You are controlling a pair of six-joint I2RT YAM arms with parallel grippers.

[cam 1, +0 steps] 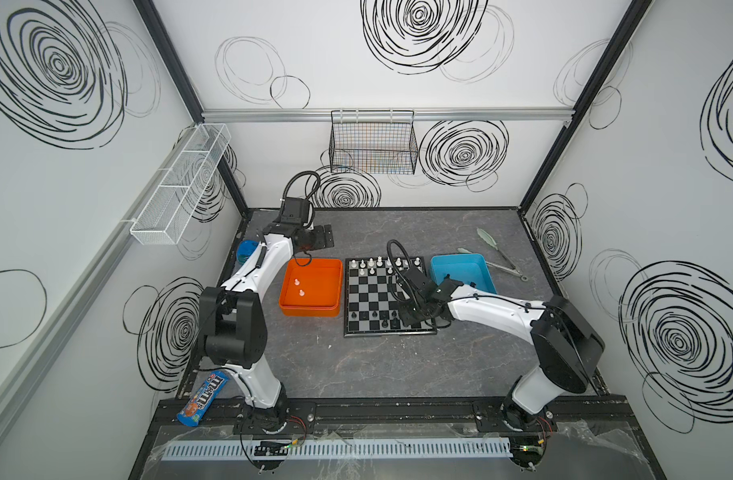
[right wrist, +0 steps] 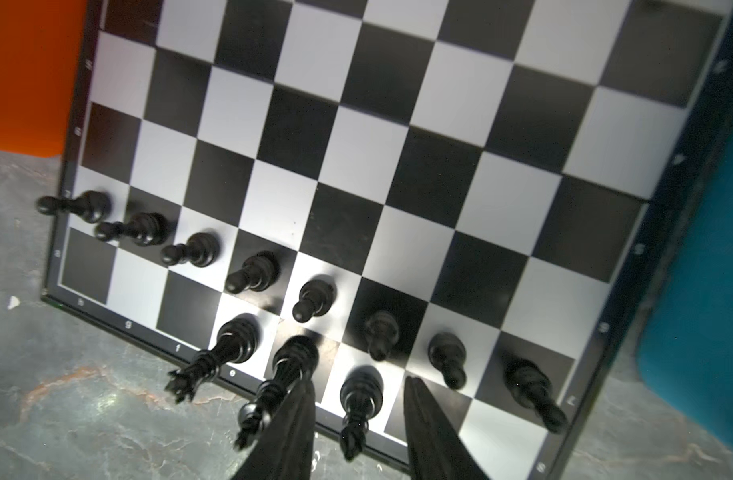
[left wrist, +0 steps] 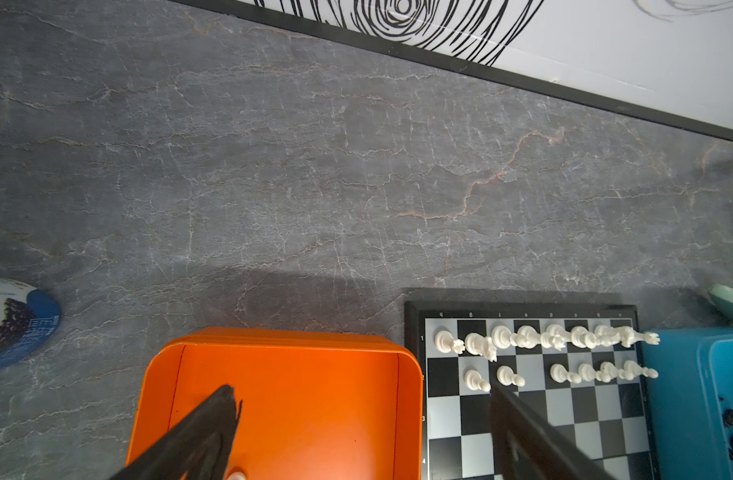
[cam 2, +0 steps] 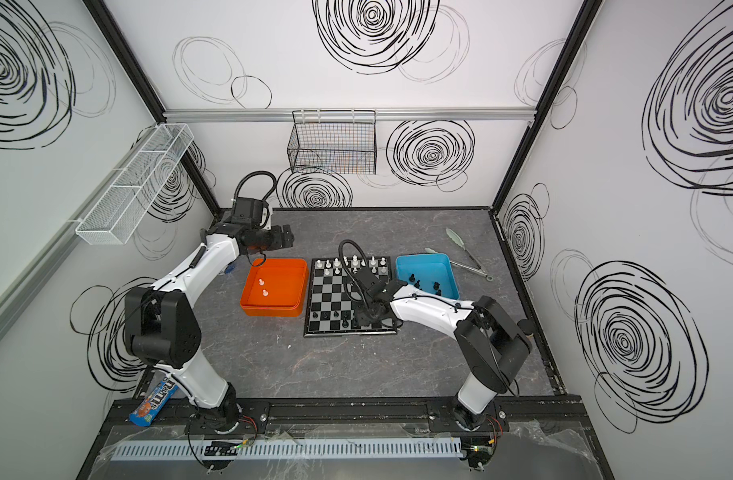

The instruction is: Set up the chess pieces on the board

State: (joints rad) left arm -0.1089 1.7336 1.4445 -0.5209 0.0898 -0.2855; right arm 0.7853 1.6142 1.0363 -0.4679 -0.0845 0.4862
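On the board [right wrist: 439, 166] stand eleven black pieces [right wrist: 252, 272] and fourteen white pieces [left wrist: 529, 336]; two white pawns [cam 1: 301, 293] sit in the orange tray [cam 1: 311, 311]. The right tool [right wrist: 358, 380], partly open, straddles one black piece without gripping it; the left tool [left wrist: 362, 386] gapes wide, empty.

Bright even light, mostly clear close-ups.

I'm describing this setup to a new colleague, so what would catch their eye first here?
The board sits centre stage, between a bright orange tray and a blue tray. The right gripper hangs open over its near edge, straddling a black piece.
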